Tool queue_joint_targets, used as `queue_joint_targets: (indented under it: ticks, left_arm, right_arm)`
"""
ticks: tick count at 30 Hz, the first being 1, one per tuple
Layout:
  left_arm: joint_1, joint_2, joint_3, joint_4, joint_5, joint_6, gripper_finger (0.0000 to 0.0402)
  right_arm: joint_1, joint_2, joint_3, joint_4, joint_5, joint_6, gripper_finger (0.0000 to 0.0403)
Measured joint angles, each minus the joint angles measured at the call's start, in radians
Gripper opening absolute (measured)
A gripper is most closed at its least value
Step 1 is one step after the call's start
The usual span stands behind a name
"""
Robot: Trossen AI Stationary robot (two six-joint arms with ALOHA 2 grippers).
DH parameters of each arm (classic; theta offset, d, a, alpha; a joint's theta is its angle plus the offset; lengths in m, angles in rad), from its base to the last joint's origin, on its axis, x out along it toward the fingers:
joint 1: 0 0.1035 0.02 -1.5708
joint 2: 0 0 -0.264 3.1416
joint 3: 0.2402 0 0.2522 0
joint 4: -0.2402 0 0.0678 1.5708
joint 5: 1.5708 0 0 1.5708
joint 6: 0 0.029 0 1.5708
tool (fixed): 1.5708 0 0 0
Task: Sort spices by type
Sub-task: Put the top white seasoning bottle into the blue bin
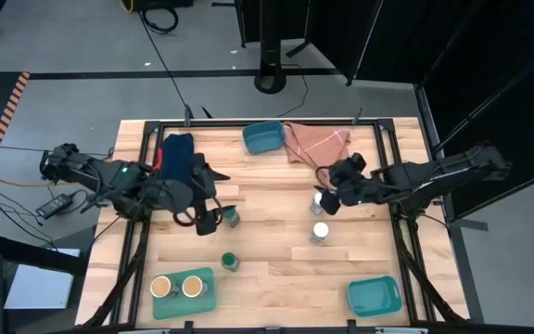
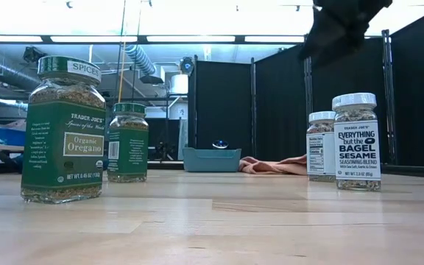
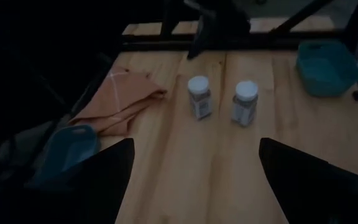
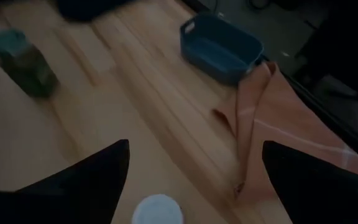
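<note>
Two spice jars with white lids (image 1: 320, 232) (image 1: 317, 201) stand upright on the wood right of centre. Two with green lids (image 1: 233, 216) (image 1: 230, 262) stand left of centre, and two tan-topped cups sit in a green tray (image 1: 207, 301) at the near left. My right gripper (image 1: 328, 197) hovers open well above the farther white-lidded jar (image 4: 157, 210), whose lid shows between the fingers. My left gripper (image 1: 209, 221) is open high above the farther green-lidded jar, its fingers (image 3: 114, 165) holding nothing.
A teal tray (image 1: 265, 137) and an orange cloth (image 1: 315, 141) lie at the far edge. A dark blue cloth (image 1: 176, 153) lies under the left arm. Another teal tray (image 1: 375, 297) sits at the near right. Bare wood lies between the jar groups.
</note>
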Motion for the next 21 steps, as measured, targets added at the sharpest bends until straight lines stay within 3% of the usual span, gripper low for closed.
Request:
queue_joint_targets:
  ticks: [5,10,21]
  left_arm:
    - [0.049,-0.039,-0.158,0.230,0.106,0.014,0.0351]
    - [0.071,-0.061,-0.298,0.389,0.133,-0.030,0.0351]
    - [0.075,-0.086,-0.329,0.456,0.116,-0.027,0.0351]
  right_arm:
    - [0.011,0.059,0.000,-0.019,0.002,-0.019,0.0374]
    - [0.024,0.101,0.000,-0.019,0.002,-0.028,0.0374]
    - [0.041,0.061,-0.147,0.029,-0.003,0.121,0.0374]
